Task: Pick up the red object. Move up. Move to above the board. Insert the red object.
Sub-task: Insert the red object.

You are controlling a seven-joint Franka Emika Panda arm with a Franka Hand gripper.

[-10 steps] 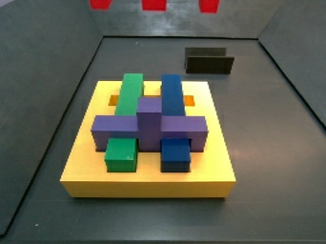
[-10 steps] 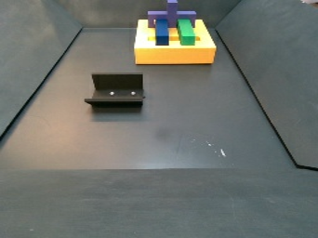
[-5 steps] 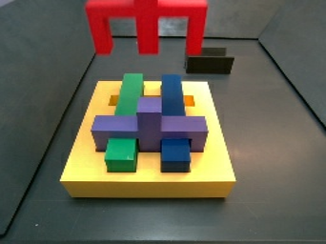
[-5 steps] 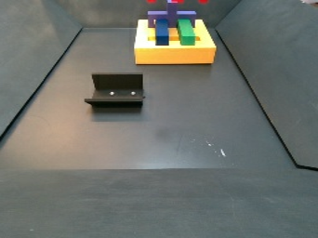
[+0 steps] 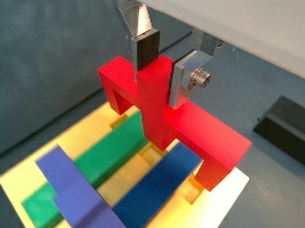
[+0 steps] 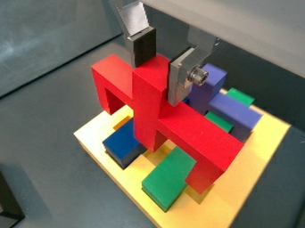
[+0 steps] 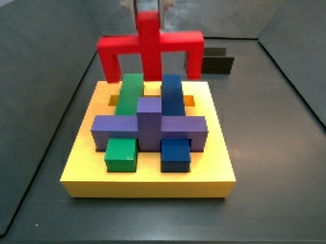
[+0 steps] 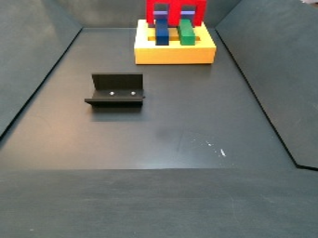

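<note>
gripper (image 5: 165, 64) on top holding the red object (image 7: 152, 54), right over the back of the board (image 7: 84, 164), fixture (image 8: 117, 91) well apart on the floor

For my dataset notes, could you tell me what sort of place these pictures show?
Likely a robot test cell, possibly simulated: a bare dark floor with low walls, a fixture standing on it, and the gripper holding the red object by its stem above the yellow board of blocks.

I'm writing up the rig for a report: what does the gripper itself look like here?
The gripper, above the board, shows best in both wrist views: two flat silver metal finger plates, each faced with a dark pad. Each plate carries a round silver screw head on its outer side. No cables or markings are visible. In a side view only a pale grey tip shows.
</note>
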